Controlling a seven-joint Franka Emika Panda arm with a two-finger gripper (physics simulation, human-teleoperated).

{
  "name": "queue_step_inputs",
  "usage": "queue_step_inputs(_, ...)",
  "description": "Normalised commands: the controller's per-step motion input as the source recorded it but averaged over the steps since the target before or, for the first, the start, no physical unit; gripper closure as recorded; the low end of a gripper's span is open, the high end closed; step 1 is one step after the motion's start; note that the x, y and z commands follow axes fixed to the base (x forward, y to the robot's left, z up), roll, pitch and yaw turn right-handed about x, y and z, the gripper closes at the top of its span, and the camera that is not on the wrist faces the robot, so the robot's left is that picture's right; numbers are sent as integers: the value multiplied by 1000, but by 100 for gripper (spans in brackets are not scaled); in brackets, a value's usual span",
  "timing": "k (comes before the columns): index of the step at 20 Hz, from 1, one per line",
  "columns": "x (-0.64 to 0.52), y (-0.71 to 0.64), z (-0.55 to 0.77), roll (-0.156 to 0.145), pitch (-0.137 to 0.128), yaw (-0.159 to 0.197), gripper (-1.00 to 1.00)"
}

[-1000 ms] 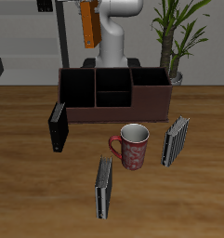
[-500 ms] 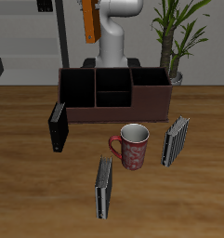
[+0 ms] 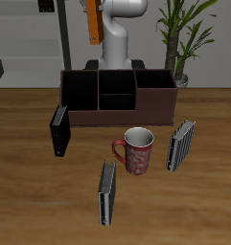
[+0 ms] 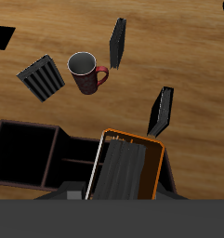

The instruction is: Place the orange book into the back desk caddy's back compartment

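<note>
Orange book (image 3: 90,21), pinched upright in the tool (image 4: 123,191), hangs high above the back desk caddy (image 3: 117,96), edge downward, seemingly lined up for slotting into its back compartment.

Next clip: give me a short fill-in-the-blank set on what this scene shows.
1. The orange book is held high above the ____.
2. The mug standing on the table is ____ in colour.
3. The number of striped books on the table is ____.

Missing words: caddy; red; two
</note>
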Motion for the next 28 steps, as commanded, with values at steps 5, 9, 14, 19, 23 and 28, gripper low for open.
queue_step_inputs(5, -24, 67, -62, 69, 14, 184, 100)
queue_step_inputs(9, 91, -35, -25, 14, 39, 167, 100)
queue_step_inputs(14, 50, -15, -30, 1, 11, 176, 100)
queue_step_inputs(19, 68, -7, 14, -10, 18, 162, 100)
queue_step_inputs(23, 97, -7, 86, -2, -3, 186, 100)
queue_step_inputs(28, 63, 62, 53, 13, 3, 156, 100)
